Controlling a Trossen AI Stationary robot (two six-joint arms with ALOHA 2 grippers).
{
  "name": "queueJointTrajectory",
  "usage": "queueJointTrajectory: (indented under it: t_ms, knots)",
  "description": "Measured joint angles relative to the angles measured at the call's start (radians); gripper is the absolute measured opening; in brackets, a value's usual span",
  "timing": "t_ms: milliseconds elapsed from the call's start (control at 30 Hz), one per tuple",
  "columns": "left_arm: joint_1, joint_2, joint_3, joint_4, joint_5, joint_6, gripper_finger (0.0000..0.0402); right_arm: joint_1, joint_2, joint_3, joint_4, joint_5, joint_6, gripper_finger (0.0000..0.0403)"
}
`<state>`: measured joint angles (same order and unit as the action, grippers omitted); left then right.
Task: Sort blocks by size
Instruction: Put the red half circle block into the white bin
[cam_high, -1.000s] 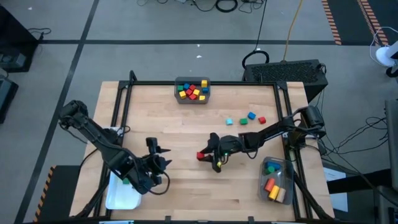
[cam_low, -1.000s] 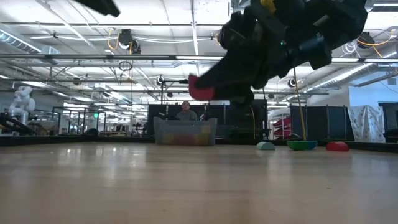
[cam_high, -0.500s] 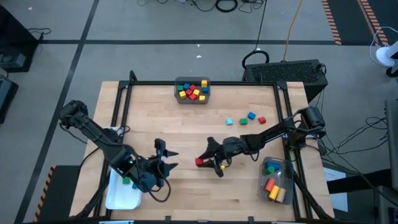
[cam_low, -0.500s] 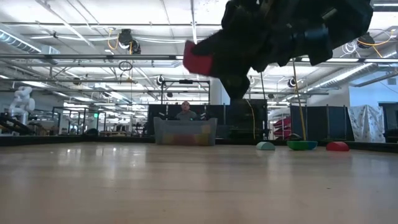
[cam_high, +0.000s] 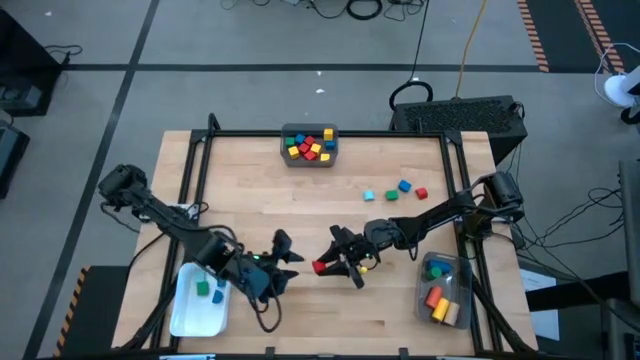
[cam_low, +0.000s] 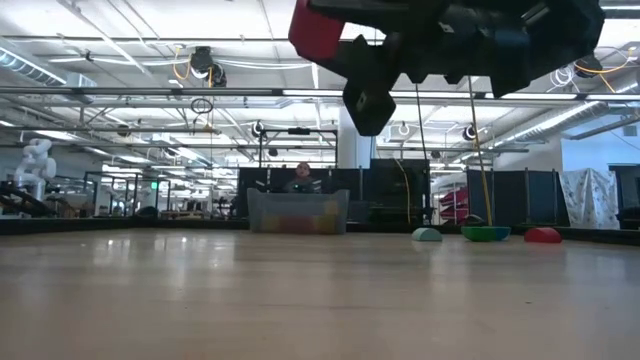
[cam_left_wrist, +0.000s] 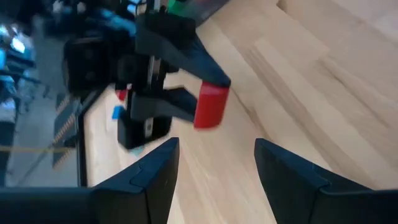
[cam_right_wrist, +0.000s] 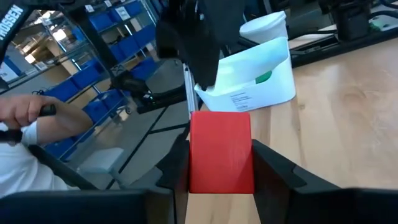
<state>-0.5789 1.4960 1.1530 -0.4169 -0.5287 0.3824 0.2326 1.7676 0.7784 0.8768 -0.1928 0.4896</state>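
My right gripper (cam_high: 328, 265) is shut on a red block (cam_high: 319, 266) above the table's middle near part; the block also shows in the low view (cam_low: 316, 30), the left wrist view (cam_left_wrist: 211, 106) and the right wrist view (cam_right_wrist: 221, 152). My left gripper (cam_high: 287, 262) is open and empty, just left of the block, its fingers pointing at it. A cyan, a blue and a red block (cam_high: 394, 190) lie on the table at the right. My right gripper pinches the red block by two opposite faces (cam_right_wrist: 193, 155) between its two fingers. The fingers come about level from the table's right side. The block is lifted clear of the table, sticking out past the fingertips toward my left gripper.
A clear bin (cam_high: 309, 146) of several blocks stands at the far edge. A white bin (cam_high: 190, 310) with green blocks sits at the near left. A clear bin (cam_high: 443, 290) with coloured blocks sits at the near right. A person's hand (cam_right_wrist: 18, 118) shows beyond the table.
My right gripper has risen and gone a little toward the table's near edge with the red block, tipping level. My left gripper has gone toward the table's right edge, toward the red block, staying open.
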Motion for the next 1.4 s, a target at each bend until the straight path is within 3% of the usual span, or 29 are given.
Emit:
queueJointTrajectory:
  t_ms: [300,533,867,1200,1400]
  knots:
    - [0.049,0.102,0.0,0.188,0.018,0.13,0.0212,0.01,0.0,0.0,0.0,0.0,0.005,0.0117]
    - [0.091,0.138,0.0,0.241,0.138,0.121,0.0212,0.01,0.0,0.0,0.001,0.0,0.0,0.0117]
    - [0.123,0.165,0.0,0.274,0.216,0.078,0.0209,0.01,0.0,0.0,0.001,0.0,-0.003,0.0117]
    - [0.127,0.164,0.0,0.275,0.229,0.086,0.0103,0.01,0.0,0.0,0.0,-0.008,-0.006,0.012]
    - [0.125,0.164,0.0,0.271,0.218,0.058,0.0097,0.01,0.0,0.0,0.001,0.004,-0.011,0.0159]
